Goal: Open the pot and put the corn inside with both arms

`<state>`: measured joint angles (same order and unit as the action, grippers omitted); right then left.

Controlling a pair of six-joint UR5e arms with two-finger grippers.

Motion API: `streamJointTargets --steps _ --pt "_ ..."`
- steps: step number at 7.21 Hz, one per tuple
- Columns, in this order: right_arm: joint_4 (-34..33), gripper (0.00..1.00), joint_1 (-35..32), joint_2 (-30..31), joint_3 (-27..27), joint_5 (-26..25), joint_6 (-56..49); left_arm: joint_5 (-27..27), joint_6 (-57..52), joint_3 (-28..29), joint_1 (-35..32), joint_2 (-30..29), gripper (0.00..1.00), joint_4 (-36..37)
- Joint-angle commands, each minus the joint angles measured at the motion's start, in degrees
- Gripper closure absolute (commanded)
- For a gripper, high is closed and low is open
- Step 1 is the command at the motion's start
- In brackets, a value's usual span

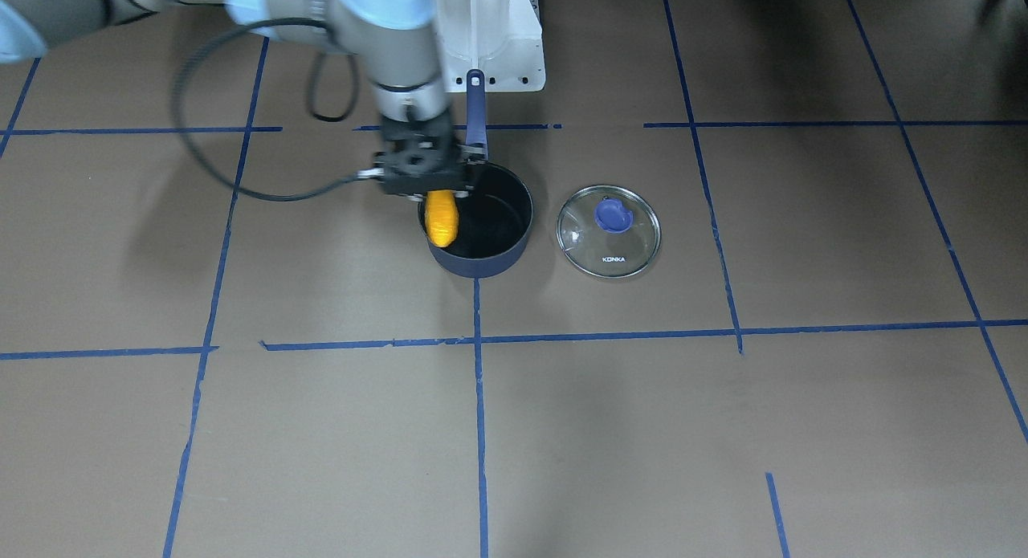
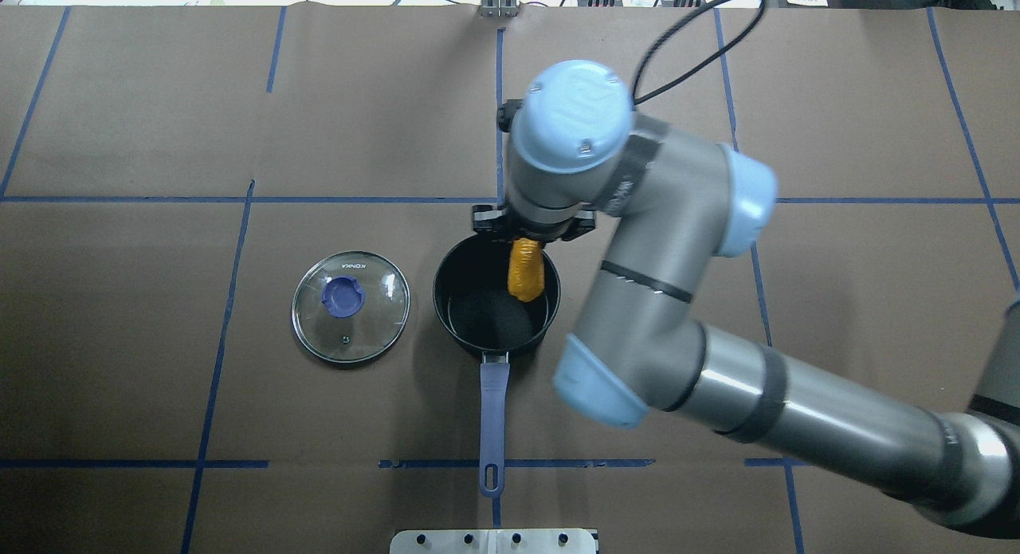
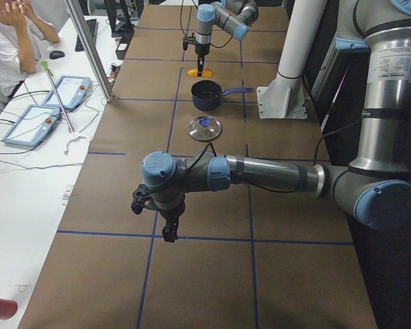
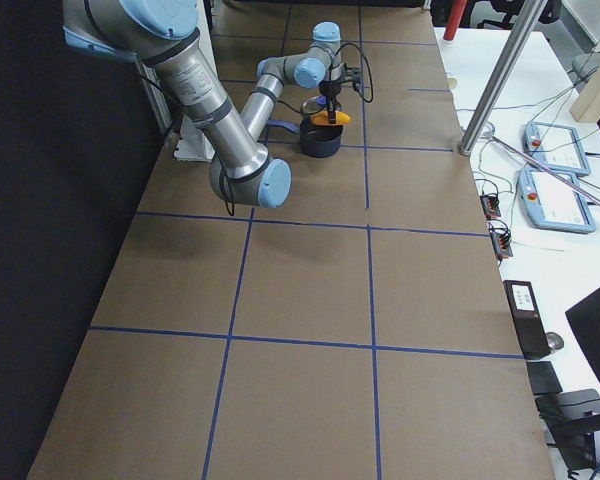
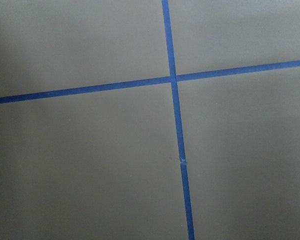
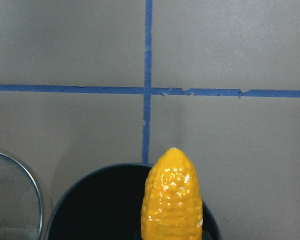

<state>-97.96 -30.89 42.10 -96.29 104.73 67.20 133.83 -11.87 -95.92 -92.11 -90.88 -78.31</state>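
The dark navy pot (image 2: 488,321) stands open at the table's middle, its purple-blue handle (image 2: 493,410) pointing toward the robot's base. My right gripper (image 1: 440,193) is shut on the orange-yellow corn (image 1: 441,218) and holds it just above the pot's opening, over the side away from the base. The corn also shows in the right wrist view (image 6: 172,200), above the pot's rim (image 6: 90,180). My left gripper (image 3: 167,225) shows only in the exterior left view, low over bare table and far from the pot (image 3: 207,94); I cannot tell if it is open or shut.
The round glass lid (image 2: 351,305) with its purple knob lies flat on the table beside the pot, on the robot's left. The white base stand (image 1: 494,36) is behind the pot's handle. Blue tape lines cross the brown table. An operator (image 3: 14,41) sits at a side desk.
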Motion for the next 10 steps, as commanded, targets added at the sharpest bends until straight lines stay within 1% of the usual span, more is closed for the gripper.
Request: streamJointTargets --steps 1,2,3,6,7,8,9,10 --pt "0.0 1.0 4.2 -3.3 4.5 -4.9 1.0 0.0 0.0 0.0 0.0 0.0 0.0 0.0" --pt "0.0 0.26 4.3 -3.2 4.6 -4.8 0.2 -0.1 0.0 0.0 0.0 0.0 0.0 0.1" --pt "0.0 0.0 4.7 -2.8 4.3 -4.6 -0.1 0.0 0.1 0.0 0.0 0.0 0.0 0.1" --pt "0.0 0.0 3.7 -2.6 4.0 -4.1 -1.7 -0.1 0.1 0.0 0.0 -0.1 0.0 0.0" --pt "0.1 0.0 -0.3 -1.2 3.9 -1.1 -6.2 -0.2 0.1 -0.1 0.1 -0.2 0.0 -0.1" --pt "0.2 0.0 -7.1 2.3 3.9 5.6 -13.4 -0.1 0.0 -0.2 0.2 -0.2 0.0 0.0" --pt "1.0 0.0 -14.6 7.8 4.0 11.3 -23.9 -0.2 0.1 -0.1 0.3 -0.3 0.0 0.0" --pt "1.7 0.0 -22.9 14.2 4.1 15.8 -36.1 -0.2 -0.1 0.2 0.3 -0.1 0.0 0.1"
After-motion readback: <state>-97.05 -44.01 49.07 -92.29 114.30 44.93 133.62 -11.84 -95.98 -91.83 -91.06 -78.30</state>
